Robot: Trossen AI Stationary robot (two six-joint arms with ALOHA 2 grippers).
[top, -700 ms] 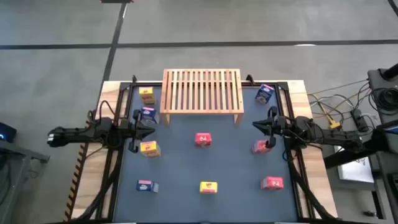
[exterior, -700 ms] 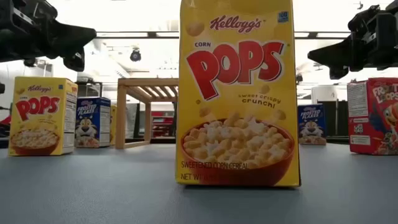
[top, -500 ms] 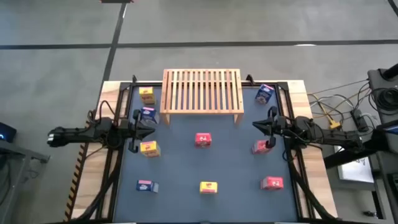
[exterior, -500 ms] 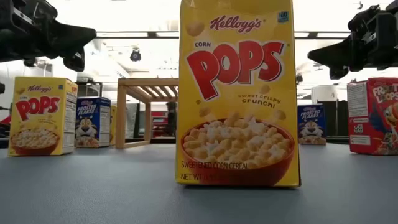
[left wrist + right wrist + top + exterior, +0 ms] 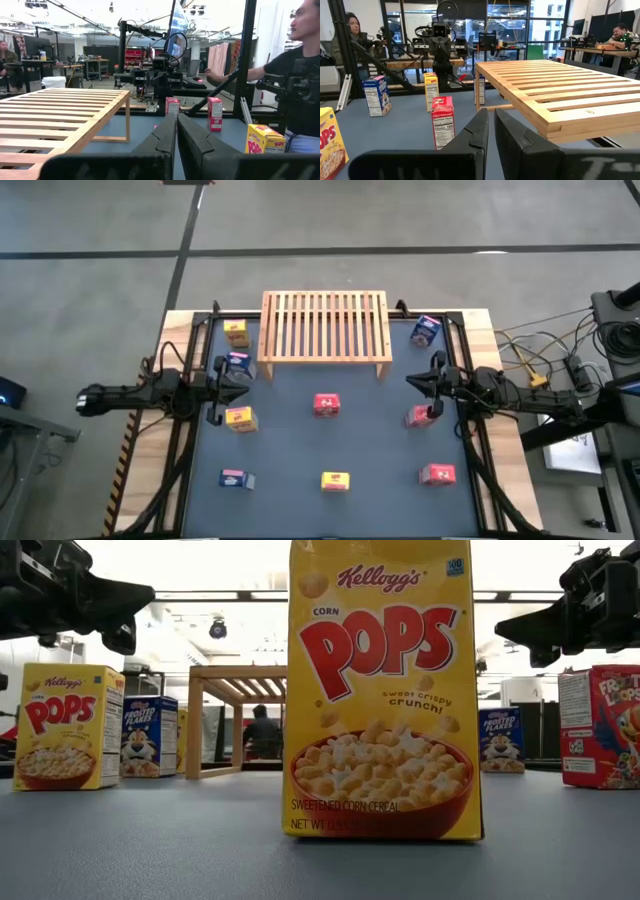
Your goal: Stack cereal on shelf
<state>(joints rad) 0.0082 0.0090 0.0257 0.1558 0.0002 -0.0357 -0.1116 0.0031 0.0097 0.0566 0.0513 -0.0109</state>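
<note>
The light-wood slatted shelf [image 5: 325, 328] stands on its legs at the table's far middle. Small cereal boxes stand upright on the dark mat: yellow ones [image 5: 236, 332] [image 5: 240, 418] [image 5: 335, 480], blue ones [image 5: 238, 364] [image 5: 233, 478] [image 5: 426, 330], red ones [image 5: 327, 404] [image 5: 420, 416] [image 5: 437, 474]. My left gripper [image 5: 243, 380] hovers shut and empty between a blue and a yellow box at the left. My right gripper [image 5: 412, 383] hovers shut and empty above the mat at the right, just beyond a red box. The wrist views show the left [image 5: 176, 117] and right [image 5: 491, 112] fingers closed together.
The nearest yellow box [image 5: 385, 690] fills the middle of the low view. Black frame posts [image 5: 205, 330] [image 5: 455, 330] stand at the mat's corners. Cables [image 5: 545, 365] lie off the table's right side. People stand in the room beyond the table [image 5: 300, 75] [image 5: 350, 35].
Neither arm nor any box has moved. In the low view a person has come into sight in the room behind the shelf.
</note>
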